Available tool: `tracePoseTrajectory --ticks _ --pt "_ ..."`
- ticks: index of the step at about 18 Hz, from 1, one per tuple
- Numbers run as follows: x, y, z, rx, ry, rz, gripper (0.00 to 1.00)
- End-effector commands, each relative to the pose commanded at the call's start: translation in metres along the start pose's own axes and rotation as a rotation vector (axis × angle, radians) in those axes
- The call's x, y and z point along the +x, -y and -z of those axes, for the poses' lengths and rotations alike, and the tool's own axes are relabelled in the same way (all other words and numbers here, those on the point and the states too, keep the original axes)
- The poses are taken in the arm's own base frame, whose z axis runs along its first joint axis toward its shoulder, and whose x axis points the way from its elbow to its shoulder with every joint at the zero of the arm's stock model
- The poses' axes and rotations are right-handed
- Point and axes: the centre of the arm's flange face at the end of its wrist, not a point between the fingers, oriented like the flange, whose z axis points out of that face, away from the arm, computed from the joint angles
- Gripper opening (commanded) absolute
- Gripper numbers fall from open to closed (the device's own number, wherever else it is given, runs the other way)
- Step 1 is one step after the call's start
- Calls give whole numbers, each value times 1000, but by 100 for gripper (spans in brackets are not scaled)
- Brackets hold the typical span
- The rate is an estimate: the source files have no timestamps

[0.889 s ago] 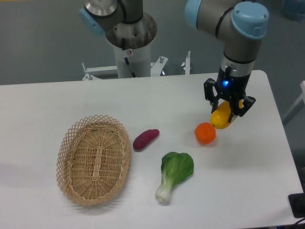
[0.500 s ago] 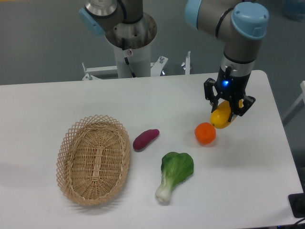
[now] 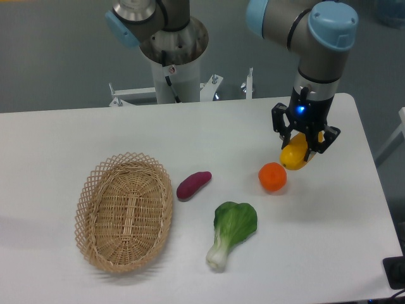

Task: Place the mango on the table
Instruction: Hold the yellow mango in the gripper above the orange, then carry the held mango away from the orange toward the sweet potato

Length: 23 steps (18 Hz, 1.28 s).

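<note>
On the white bench [image 3: 329, 209], the wicker basket [image 3: 124, 212] held nothing. The pincer [image 3: 299, 147] was clamped on the mango [image 3: 295, 156], just beside the orange [image 3: 273, 177] near the right edge.

Grey tubular robot arm [image 3: 278, 19] with pale blue joint caps; a black two-finger gripper [image 3: 302, 140] carries a glowing blue light. Its round grey metal base column [image 3: 174, 57] has a small red-marked sticker.
</note>
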Motion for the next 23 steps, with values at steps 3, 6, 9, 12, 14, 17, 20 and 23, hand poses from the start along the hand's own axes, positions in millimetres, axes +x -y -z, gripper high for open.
tracePoseTrajectory --ticks 3,6,9,12,14,17,20,23 --pt "3 -1 -4 -3 -7 1 55" --pt "12 -10 -23 -10 -37 -12 55" --pt "21 -20 -39 -11 -28 -50 55" --pt "22 -21 -46 -12 -19 -93 55" --pt "20 -23 -50 -13 -13 -108 55" --pt "26 -41 -65 -19 -39 -169 55" --pt "39 -60 -84 -17 -75 -261 55" --pt "66 -60 -98 -18 -118 -253 55"
